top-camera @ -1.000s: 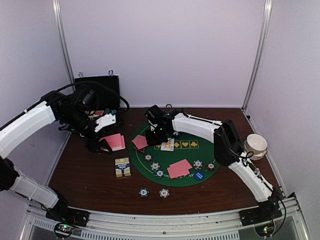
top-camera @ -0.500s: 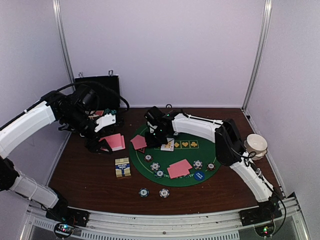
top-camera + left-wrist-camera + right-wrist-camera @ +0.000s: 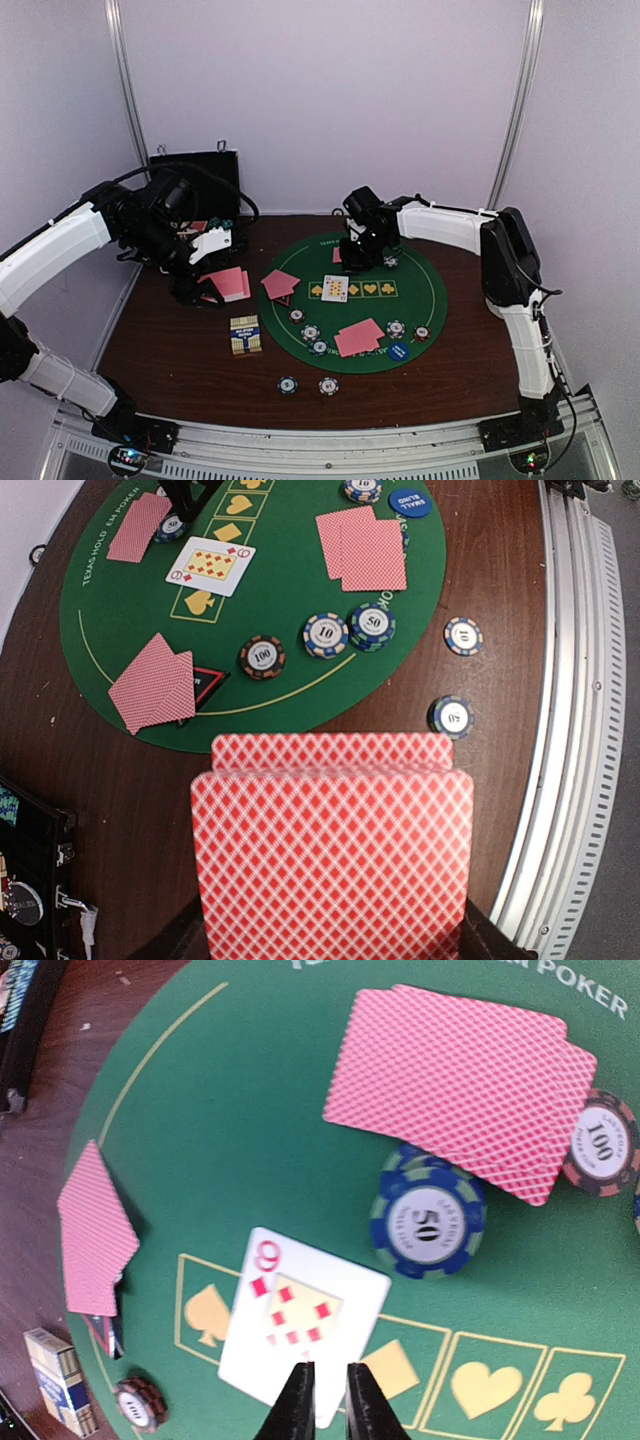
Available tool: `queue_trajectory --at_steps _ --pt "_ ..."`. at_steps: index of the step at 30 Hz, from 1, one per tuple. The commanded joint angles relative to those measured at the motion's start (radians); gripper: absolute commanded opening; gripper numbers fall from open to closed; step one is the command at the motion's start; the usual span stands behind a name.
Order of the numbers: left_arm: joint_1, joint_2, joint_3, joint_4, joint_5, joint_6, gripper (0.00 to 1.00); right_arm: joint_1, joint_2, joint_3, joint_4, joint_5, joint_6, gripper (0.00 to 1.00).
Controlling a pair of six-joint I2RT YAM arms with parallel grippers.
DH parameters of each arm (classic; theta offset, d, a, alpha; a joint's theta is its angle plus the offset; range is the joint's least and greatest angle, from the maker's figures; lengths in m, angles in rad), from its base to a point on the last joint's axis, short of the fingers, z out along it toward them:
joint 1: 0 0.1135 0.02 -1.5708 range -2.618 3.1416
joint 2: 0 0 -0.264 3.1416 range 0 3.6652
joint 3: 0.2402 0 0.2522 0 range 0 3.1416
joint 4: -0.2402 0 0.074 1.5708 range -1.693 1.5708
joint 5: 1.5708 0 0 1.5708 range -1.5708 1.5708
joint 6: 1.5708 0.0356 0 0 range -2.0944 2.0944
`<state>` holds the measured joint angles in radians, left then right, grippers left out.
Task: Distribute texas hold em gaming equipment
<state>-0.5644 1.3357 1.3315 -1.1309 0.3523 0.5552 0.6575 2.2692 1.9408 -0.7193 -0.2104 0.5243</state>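
**White booth, dark bench**

Plain white walls [image 3: 330,100] close in the back and both sides, joined at the corners by thin metal posts [image 3: 128,90]. The bench [image 3: 190,370] is dark brown wood. A ridged aluminium rail [image 3: 330,445] runs along its near edge. The light is even and soft, with a faint violet tint.

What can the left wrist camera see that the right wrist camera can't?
Only the left wrist view shows the stack of pink-backed cards right up close, the blue disc, and two chips lying off the mat on the brown table.

Only the right wrist view shows the small yellow-blue card box.

Both show the green mat and the face-up nine of diamonds.
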Motion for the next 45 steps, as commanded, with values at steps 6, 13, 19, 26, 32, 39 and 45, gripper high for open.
queue_trajectory --at_steps 6,13,19,26,32,39,45 --pt "0.001 -0.007 0.032 0.023 0.001 0.01 0.0 -0.034 0.051 -0.057 0.042 0.018 0.001 0.04" --pt "0.001 -0.008 0.032 0.023 0.002 0.011 0.0 -0.032 0.094 -0.066 0.063 -0.022 0.04 0.01" --pt "0.001 -0.005 0.038 0.023 0.005 0.009 0.0 -0.001 0.104 -0.075 0.103 -0.062 0.082 0.01" --pt "0.001 -0.011 0.033 0.023 0.004 0.009 0.0 0.011 0.113 -0.044 0.109 -0.066 0.12 0.0" --pt "0.001 -0.018 0.02 0.023 -0.004 0.01 0.0 0.002 0.048 -0.045 0.085 -0.002 0.105 0.02" --pt "0.001 -0.008 0.024 0.023 0.002 0.012 0.0 0.018 -0.137 -0.092 0.098 0.048 0.07 0.72" --pt "0.001 0.004 0.026 0.029 0.005 0.017 0.0 0.065 -0.288 -0.144 0.092 0.043 0.099 1.0"
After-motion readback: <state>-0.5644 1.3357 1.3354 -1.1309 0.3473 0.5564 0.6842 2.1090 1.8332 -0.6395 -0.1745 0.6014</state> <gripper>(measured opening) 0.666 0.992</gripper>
